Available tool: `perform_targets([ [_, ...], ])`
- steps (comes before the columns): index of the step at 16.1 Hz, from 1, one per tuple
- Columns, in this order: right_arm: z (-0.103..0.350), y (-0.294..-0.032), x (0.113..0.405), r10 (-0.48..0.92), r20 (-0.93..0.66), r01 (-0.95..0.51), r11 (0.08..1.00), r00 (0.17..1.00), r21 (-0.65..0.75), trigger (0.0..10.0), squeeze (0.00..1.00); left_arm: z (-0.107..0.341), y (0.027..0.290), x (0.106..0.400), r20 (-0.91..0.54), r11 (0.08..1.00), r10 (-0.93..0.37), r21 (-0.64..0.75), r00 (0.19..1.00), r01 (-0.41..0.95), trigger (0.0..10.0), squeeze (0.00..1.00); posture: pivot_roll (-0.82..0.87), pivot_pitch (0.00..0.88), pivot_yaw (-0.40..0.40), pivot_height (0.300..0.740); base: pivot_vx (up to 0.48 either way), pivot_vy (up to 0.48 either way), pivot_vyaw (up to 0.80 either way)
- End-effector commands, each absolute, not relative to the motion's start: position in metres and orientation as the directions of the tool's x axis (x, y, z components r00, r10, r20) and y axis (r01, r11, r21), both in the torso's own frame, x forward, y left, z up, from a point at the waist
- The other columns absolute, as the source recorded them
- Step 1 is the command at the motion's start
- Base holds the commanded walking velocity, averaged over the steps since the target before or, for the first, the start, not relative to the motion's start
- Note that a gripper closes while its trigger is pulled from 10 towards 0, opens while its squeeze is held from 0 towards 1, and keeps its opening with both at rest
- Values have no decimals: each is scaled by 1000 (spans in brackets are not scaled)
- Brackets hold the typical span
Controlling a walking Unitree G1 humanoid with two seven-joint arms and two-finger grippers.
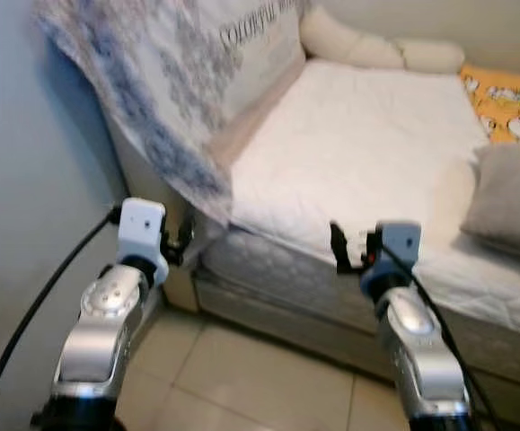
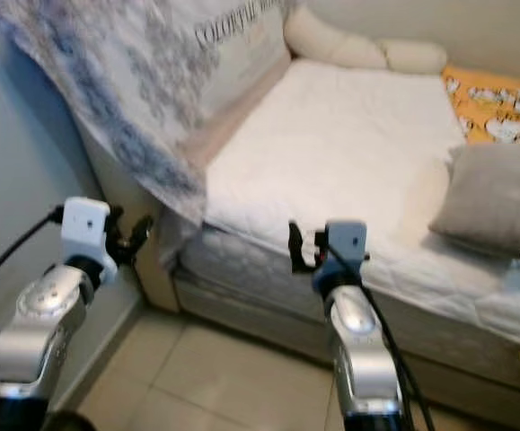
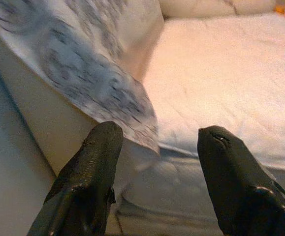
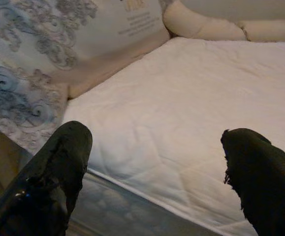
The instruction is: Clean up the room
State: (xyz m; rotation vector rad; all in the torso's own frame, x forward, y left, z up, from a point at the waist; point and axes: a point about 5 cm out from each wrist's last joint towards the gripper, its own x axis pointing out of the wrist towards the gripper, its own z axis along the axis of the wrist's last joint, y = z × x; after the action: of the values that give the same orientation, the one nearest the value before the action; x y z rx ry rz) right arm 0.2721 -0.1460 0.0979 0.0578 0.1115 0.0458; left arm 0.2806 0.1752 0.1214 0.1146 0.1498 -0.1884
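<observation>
Standing at the corner of the white quilted mattress (image 1: 367, 144), we hold both arms raised short of the bed: our left gripper (image 3: 157, 172) has its two black fingers spread wide with nothing between them, and our right gripper (image 4: 157, 177) is likewise released and empty. Ahead of the left jaws and slightly above them hangs the pale blanket with grey-blue floral print (image 1: 143, 99), draped over the cream bed end panel (image 1: 143, 180) so that its lowest corner droops toward the mattress edge. Beyond the right jaws lies bare mattress, with the long cream bolster pillows (image 1: 376, 49) at the far side, a grey square cushion (image 1: 511, 197) off to the right, and an orange patterned cloth (image 1: 506, 99) behind it. We judge the blanket the likeliest thing to tidy, though the task names none. The risks as we see them: a pinch on the drooping corner alone could let the cloth slip out or drag the whole blanket down onto the beige tiled floor (image 1: 242, 377); reaching too low could knock the left fingers against the panel; and the black cable (image 1: 44, 296) trailing from the left wrist could snag as we lean in.
</observation>
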Motion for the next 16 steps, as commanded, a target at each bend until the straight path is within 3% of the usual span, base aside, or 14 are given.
perform_targets([
  [1, 98, -150, 272, 38, -113, -31, 998, 993, 62, 10000, 847, 126, 173, 283, -143, 973, -182, 115, 973, 199, 10000, 0, -50, 0, 20, 740, 0, -270, 0],
  [2, 98, -151, 273, 30, -116, -24, 998, 993, 57, 10000, 0, 126, 173, 283, -142, 973, -182, 115, 973, 199, 10000, 0, -51, 0, 21, 740, 0, -270, 0],
  [16, 93, -158, 274, -21, -144, 22, 1000, 989, 6, 10000, 0, 124, 171, 283, -150, 970, -197, 113, 969, 215, 10000, 0, -48, 0, 21, 740, 0, -269, 0],
])
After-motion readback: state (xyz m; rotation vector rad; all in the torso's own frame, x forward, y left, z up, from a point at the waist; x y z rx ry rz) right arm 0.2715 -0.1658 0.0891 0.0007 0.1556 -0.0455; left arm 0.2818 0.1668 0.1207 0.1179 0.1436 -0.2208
